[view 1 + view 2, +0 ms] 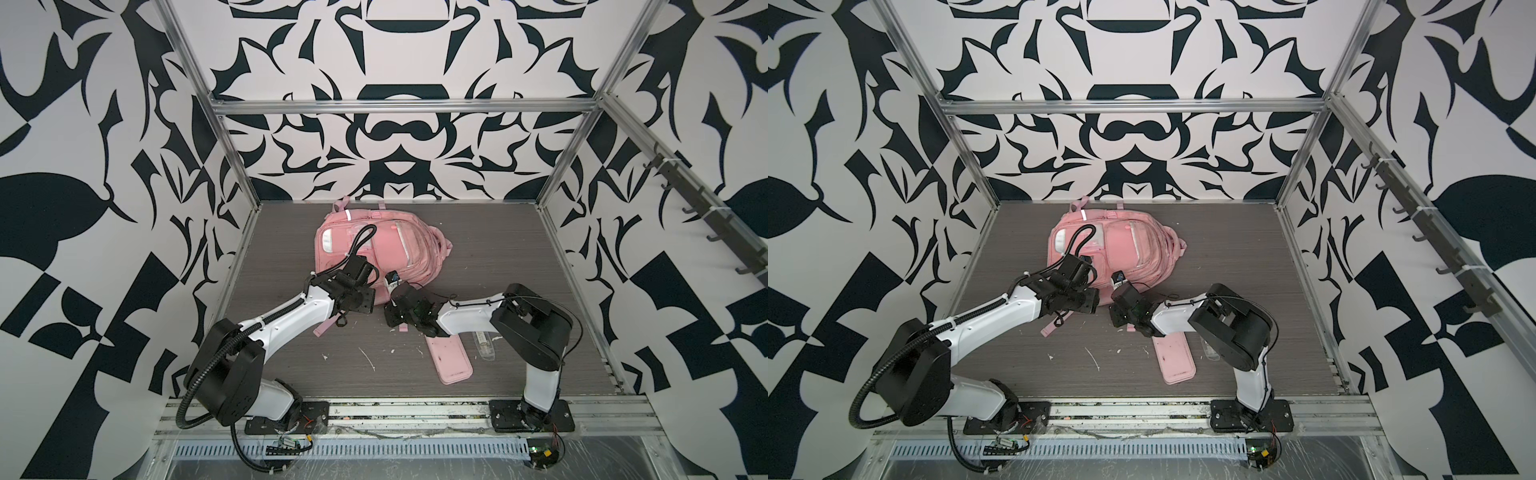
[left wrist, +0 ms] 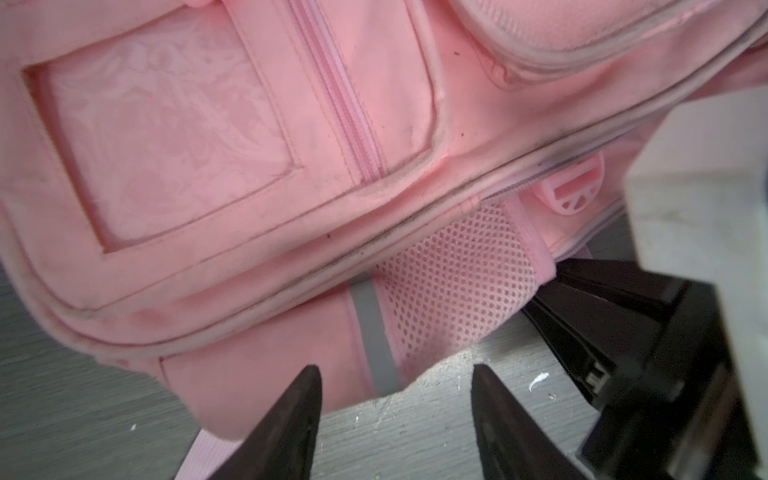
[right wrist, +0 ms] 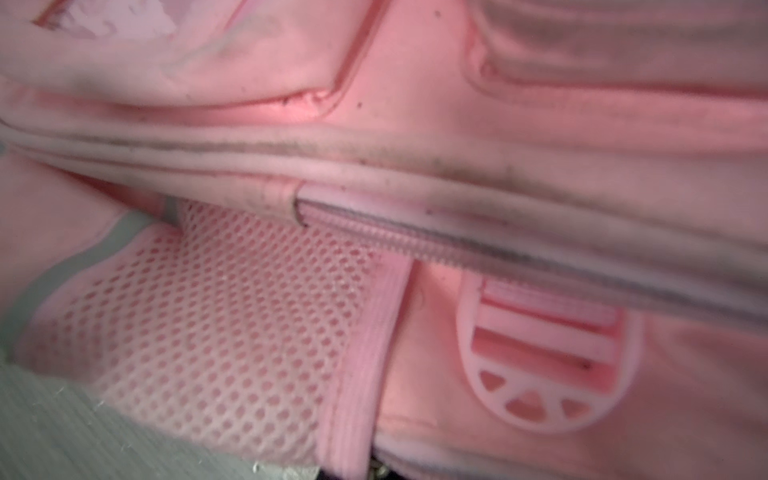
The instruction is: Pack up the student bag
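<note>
Left gripper (image 2: 395,368), black tapered jaws parted and empty, pink fabric student bag (image 1: 382,245), mesh pocket (image 2: 453,282), right gripper (image 1: 392,282) closed, hold unclear

Both top views: high overhead, set back from the large pink fabric backpack (image 1: 386,249) (image 1: 1121,249), tilted down toward it, far off, whole scene shared. Wrist views: very close to its side; both catch pink mesh pocket (image 2: 453,282) (image 3: 216,332) and pink plastic buckle (image 2: 575,193) (image 3: 548,357).
</note>
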Controlling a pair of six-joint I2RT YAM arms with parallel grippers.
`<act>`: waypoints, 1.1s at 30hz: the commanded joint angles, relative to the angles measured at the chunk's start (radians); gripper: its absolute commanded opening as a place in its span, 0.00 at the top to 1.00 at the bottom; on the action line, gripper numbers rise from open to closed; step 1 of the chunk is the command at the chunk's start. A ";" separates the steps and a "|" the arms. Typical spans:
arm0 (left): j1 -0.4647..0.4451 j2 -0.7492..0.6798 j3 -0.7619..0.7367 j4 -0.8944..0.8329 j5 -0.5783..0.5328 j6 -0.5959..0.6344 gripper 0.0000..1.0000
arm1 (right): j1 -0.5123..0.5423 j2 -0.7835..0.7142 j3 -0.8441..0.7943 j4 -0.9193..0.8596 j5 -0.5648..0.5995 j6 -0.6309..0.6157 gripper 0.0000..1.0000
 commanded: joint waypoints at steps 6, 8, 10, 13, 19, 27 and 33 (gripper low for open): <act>0.004 -0.004 -0.017 -0.010 -0.030 -0.011 0.40 | 0.008 -0.092 -0.023 -0.096 -0.117 -0.033 1.00; 0.003 -0.007 -0.018 -0.005 -0.026 -0.011 0.39 | 0.008 -0.083 0.003 -0.126 -0.190 -0.045 1.00; -0.001 -0.015 -0.020 -0.004 -0.007 -0.009 0.38 | 0.009 -0.070 0.038 -0.168 -0.255 -0.055 1.00; -0.025 -0.043 -0.037 -0.003 -0.013 0.010 0.36 | 0.009 -0.056 0.084 -0.242 -0.320 -0.079 1.00; -0.074 -0.126 -0.100 0.009 -0.022 0.041 0.34 | 0.009 -0.049 0.168 -0.360 -0.432 -0.120 1.00; -0.077 -0.145 -0.159 -0.004 -0.016 0.001 0.34 | 0.007 -0.035 0.250 -0.497 -0.490 -0.164 1.00; -0.085 -0.125 -0.174 0.008 0.003 -0.015 0.35 | -0.004 -0.032 0.259 -0.553 -0.525 -0.171 1.00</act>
